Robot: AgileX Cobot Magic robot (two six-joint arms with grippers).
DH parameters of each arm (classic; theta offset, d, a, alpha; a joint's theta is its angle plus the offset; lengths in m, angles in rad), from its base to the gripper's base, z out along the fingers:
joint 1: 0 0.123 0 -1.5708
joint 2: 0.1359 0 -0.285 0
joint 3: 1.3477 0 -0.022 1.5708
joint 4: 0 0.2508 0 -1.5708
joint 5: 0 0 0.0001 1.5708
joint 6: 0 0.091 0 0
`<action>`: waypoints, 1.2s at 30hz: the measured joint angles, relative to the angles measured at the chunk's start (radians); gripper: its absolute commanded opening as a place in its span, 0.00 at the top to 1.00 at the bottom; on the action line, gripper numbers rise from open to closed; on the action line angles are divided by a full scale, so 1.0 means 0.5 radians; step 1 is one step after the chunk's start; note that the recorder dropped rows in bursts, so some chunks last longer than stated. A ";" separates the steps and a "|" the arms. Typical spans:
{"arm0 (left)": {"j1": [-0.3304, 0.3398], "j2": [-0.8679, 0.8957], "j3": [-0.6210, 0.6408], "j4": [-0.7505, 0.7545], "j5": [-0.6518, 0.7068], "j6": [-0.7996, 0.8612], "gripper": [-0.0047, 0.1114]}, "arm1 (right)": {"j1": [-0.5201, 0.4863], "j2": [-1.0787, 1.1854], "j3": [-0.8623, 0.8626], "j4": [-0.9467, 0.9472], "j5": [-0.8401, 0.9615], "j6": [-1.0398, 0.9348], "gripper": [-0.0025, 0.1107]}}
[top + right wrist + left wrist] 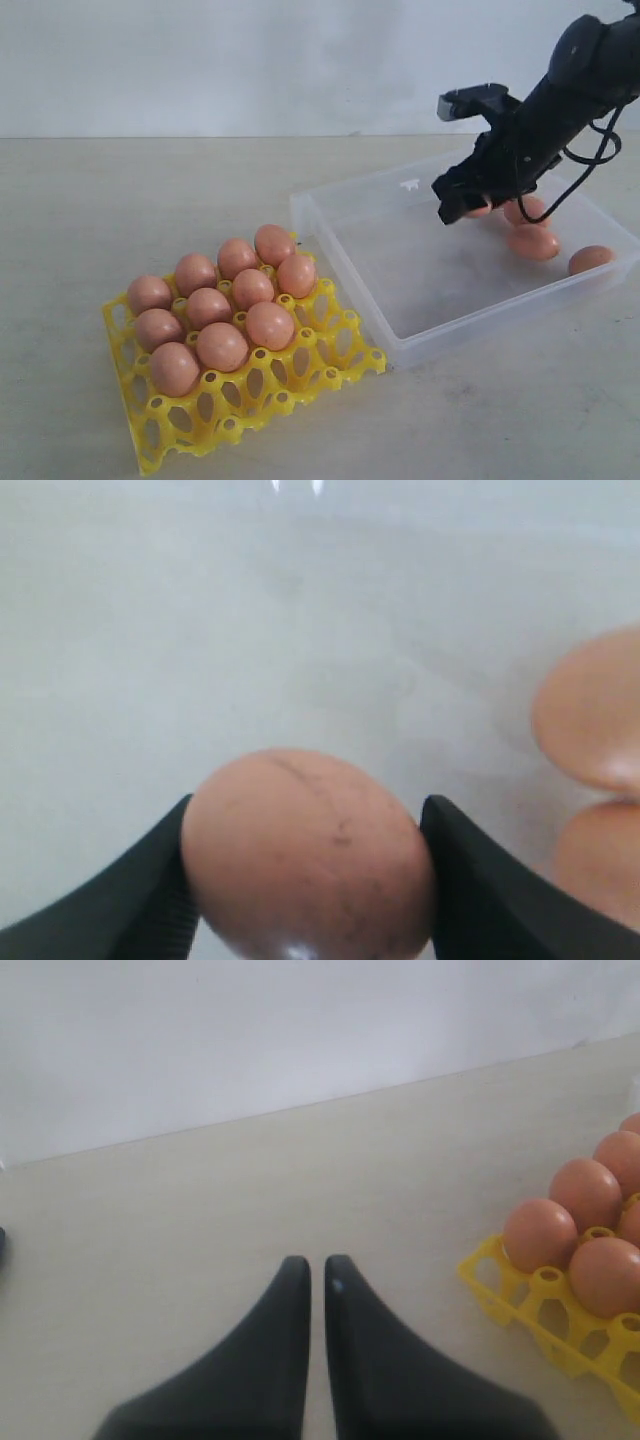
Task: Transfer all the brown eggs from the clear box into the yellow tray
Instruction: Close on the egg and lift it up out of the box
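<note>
Farthest left, the left gripper (pixel 316 1270) is held well above the bare worktop (pixel 150 190) with its fingers drawn together and nothing between them. A corner of the yellow tray (pixel 300 375) lies just off to one side of it. The tray holds eleven brown eggs (pixel 221 346) packed into its far and left cups, and the open cups run along the near edge and the side facing the clear box (pixel 400 345). The box sits immediately to the right of the tray, with its left half bare. In its far right part the right gripper (pixel 462 208) reaches down and is closing on one egg (pixel 305 850), a finger on either side. How that egg's long axis lies cannot be told, since the wrist view cuts off its lower end. Three loose eggs (pixel 533 242) lie just beside it to the right. From this gripper the free cups lie leftward and toward the camera, so the carry probably crosses the box's near-left wall.
</note>
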 measured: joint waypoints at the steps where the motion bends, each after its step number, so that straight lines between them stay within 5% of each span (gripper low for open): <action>1: 0.000 0.000 0.000 0.000 0.000 0.000 0.92 | 0.000 -0.022 0.000 0.065 -0.010 -0.025 0.98; 8: 0.000 0.000 0.000 0.000 0.000 0.000 0.92 | 0.000 -0.201 0.184 0.871 -0.244 -0.576 0.98; 14: 0.000 0.000 0.000 0.000 0.000 0.000 0.92 | 0.000 -0.529 0.751 2.300 -0.535 -1.742 0.98; 16: 0.000 0.000 0.000 0.000 0.000 0.000 0.92 | 0.000 -0.645 0.904 2.522 -0.534 -2.081 0.98; 29: 0.000 0.000 0.000 0.000 0.000 0.000 0.92 | 0.000 -0.909 1.286 2.704 -0.425 -2.636 0.98; 36: 0.000 0.000 0.000 0.000 0.000 0.000 0.92 | 0.000 -0.909 1.254 2.704 -0.922 -2.924 0.98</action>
